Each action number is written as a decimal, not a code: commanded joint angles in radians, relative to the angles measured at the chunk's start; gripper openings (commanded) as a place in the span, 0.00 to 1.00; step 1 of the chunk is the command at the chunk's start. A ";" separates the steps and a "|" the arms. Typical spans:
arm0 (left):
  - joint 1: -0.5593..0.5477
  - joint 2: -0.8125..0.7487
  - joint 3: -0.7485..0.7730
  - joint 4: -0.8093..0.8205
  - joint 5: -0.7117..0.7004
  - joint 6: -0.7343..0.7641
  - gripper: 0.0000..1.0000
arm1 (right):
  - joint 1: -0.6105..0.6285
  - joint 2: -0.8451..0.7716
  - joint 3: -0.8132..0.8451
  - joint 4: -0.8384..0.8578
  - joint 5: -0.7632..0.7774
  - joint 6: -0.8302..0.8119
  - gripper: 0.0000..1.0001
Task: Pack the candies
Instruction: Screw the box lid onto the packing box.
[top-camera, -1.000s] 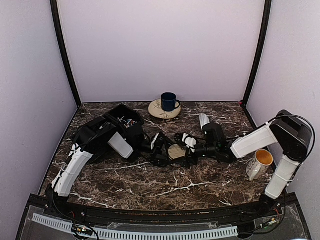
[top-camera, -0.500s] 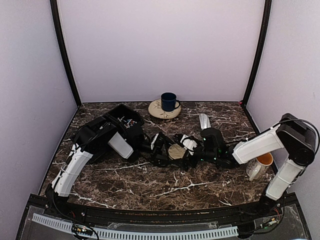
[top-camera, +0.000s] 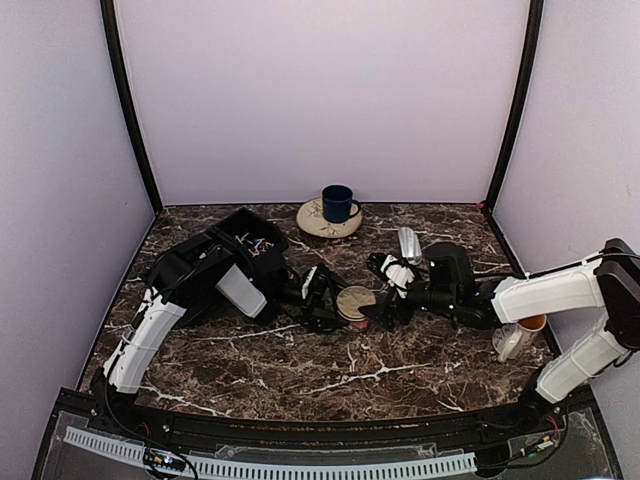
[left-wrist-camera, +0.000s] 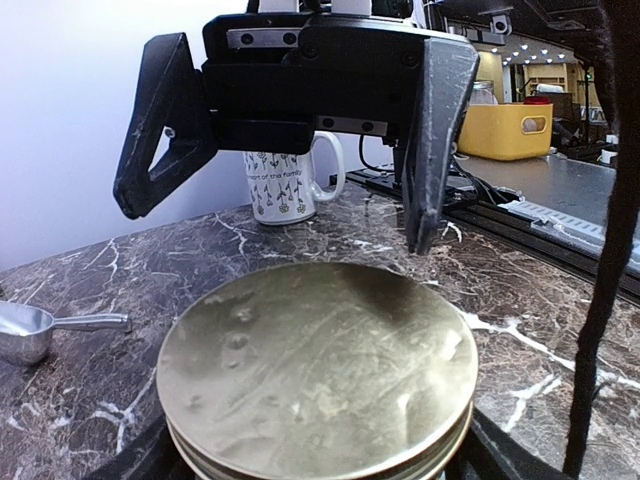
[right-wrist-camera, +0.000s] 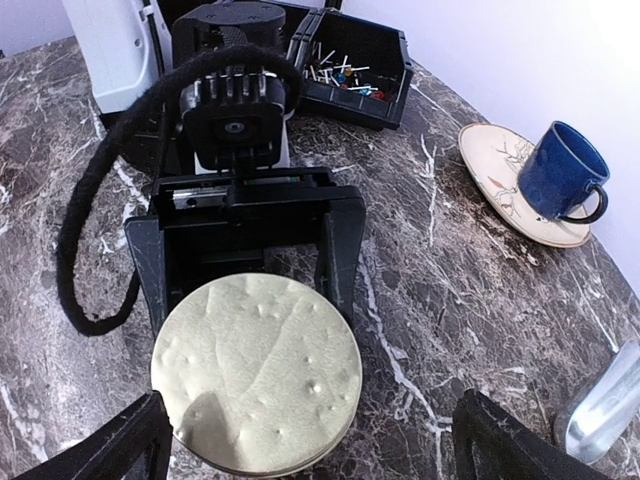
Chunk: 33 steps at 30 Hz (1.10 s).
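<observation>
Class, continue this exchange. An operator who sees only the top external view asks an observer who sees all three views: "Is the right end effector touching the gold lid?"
Observer: It appears not. In the left wrist view the right end effector hangs open just beyond the gold lid, with its fingertips clear of the rim.
Operator: Is the lid's top smooth?
Observer: No. The right wrist view shows small dents scattered across it.
Operator: Is anything gripping it from the other side?
Observer: The right wrist view shows the left end effector with a finger on each side of the lid. The lid hides whether they grip.
</observation>
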 joint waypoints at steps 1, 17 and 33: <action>-0.005 0.167 -0.082 -0.172 0.019 -0.004 0.67 | -0.023 -0.007 0.055 -0.081 -0.079 -0.124 0.97; -0.025 0.160 -0.070 -0.245 0.089 0.063 0.67 | -0.090 0.222 0.417 -0.705 -0.474 -0.618 0.97; -0.029 0.160 -0.064 -0.271 0.095 0.080 0.67 | -0.096 0.333 0.501 -0.699 -0.462 -0.618 0.97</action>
